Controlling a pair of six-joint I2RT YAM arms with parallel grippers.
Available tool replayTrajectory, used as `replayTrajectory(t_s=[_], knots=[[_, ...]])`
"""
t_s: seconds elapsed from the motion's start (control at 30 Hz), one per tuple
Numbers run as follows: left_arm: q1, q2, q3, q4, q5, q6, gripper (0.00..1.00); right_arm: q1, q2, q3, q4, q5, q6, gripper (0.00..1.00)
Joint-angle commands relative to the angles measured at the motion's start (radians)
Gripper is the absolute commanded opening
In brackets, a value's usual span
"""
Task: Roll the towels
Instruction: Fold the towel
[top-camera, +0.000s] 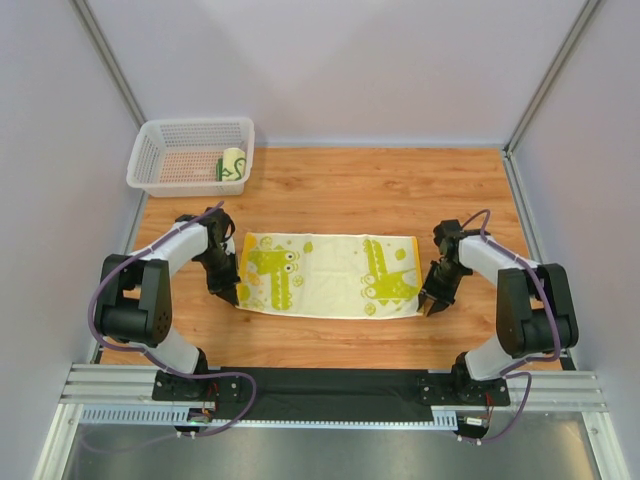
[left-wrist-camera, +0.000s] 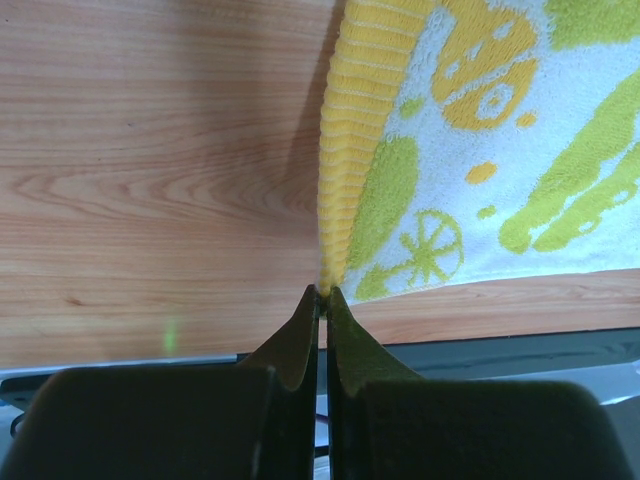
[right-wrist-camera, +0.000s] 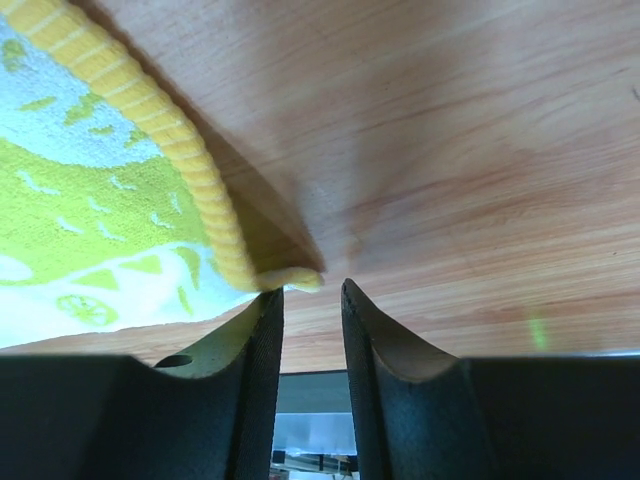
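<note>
A flat towel (top-camera: 330, 275), cream with lime-green and yellow figures and yellow hems, lies spread across the middle of the wooden table. My left gripper (top-camera: 232, 294) is shut on the towel's near-left corner; in the left wrist view the yellow hem (left-wrist-camera: 350, 150) runs down into the closed fingertips of the gripper (left-wrist-camera: 326, 292). My right gripper (top-camera: 431, 304) stands open at the near-right corner. In the right wrist view that corner (right-wrist-camera: 292, 279) curls up off the wood and reaches past the tip of the left finger, into the gap of the gripper (right-wrist-camera: 311, 290). A rolled towel (top-camera: 233, 163) lies in the basket.
A white mesh basket (top-camera: 180, 150) stands at the back left corner. Grey walls close in the table on three sides. The black base rail (top-camera: 330, 385) runs along the near edge between the arm bases.
</note>
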Motion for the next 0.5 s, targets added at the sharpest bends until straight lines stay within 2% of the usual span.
replayTrajectory(t_s=[0.0,0.3,0.47], knots=[[0.008,-0.025,0.019,-0.004,0.008,0.008,0.0,-0.006,-0.049,0.032,0.021,0.021,0.013,0.31],[0.007,-0.013,0.03,-0.007,0.011,0.003,0.0,-0.006,0.028,0.0,0.036,-0.018,-0.018,0.32],[0.007,0.001,0.044,-0.013,0.009,0.003,0.0,-0.007,-0.008,-0.025,0.019,0.001,-0.021,0.33]])
